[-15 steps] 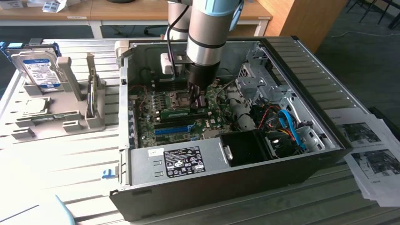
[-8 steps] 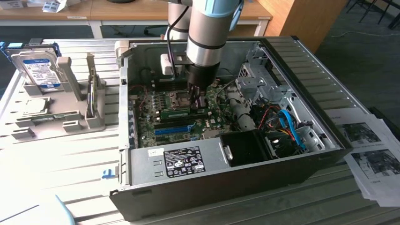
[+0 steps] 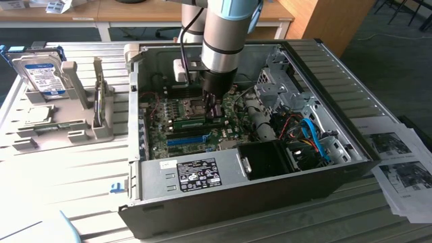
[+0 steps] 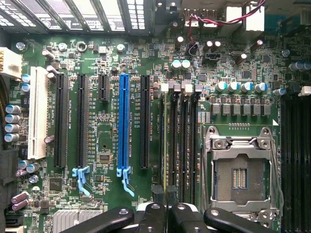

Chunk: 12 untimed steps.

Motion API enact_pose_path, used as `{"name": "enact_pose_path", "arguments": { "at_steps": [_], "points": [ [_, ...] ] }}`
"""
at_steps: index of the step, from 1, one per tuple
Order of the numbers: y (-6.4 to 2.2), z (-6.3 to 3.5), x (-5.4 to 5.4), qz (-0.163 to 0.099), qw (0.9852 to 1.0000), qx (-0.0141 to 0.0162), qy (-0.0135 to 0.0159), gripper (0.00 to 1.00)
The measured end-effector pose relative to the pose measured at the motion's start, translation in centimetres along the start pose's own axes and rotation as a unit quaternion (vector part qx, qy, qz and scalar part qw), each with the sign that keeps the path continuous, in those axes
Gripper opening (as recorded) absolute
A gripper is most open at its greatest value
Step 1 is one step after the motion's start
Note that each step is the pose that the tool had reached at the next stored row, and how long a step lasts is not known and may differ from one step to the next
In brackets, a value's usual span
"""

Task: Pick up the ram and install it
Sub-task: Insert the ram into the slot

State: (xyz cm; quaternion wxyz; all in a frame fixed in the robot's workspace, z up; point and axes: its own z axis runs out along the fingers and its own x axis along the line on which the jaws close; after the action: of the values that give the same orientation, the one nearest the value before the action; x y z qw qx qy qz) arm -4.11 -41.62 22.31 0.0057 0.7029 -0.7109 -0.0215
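Though edge-on, long thin ram (image 4: 166,145)

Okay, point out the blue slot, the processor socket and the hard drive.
blue slot (image 4: 124,121): wrist view, middle of its length.
processor socket (image 4: 240,176): wrist view, its open centre.
hard drive (image 3: 42,76): exterior view, its blue-white label.

Robotics lab or tech workshop in an office-style room. An open PC case (image 3: 202,202) with a bare motherboard (image 4: 112,48) sits on a slatted metal table (image 3: 81,172). A grey fixture rack (image 3: 74,126) holding a hard drive (image 3: 42,76) is on the exterior view's left, printed sheets (image 3: 405,167) on its right. Wooden desks (image 3: 135,12) at the far side, carpet floor (image 3: 398,61).
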Motion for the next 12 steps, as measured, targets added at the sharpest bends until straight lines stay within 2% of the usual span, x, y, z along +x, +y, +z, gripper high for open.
{"name": "enact_pose_path", "arguments": {
  "at_steps": [4,5,7,8,12],
  "points": [
    [0.0,0.01,0.0,0.0,1.0,0.0,-0.0001,0.12],
    [0.0,0.01,0.0,0.0,1.0,0.0,-0.0001,0.18],
    [0.0,0.01,0.0,0.0,1.0,0.0,-0.0001,0.18],
    [0.0,0.01,0.0,0.0,1.0,0.0,-0.0001,0.25],
    [0.0,0.01,0.0,0.0,1.0,0.0,-0.0001,0.25]
  ]
}}
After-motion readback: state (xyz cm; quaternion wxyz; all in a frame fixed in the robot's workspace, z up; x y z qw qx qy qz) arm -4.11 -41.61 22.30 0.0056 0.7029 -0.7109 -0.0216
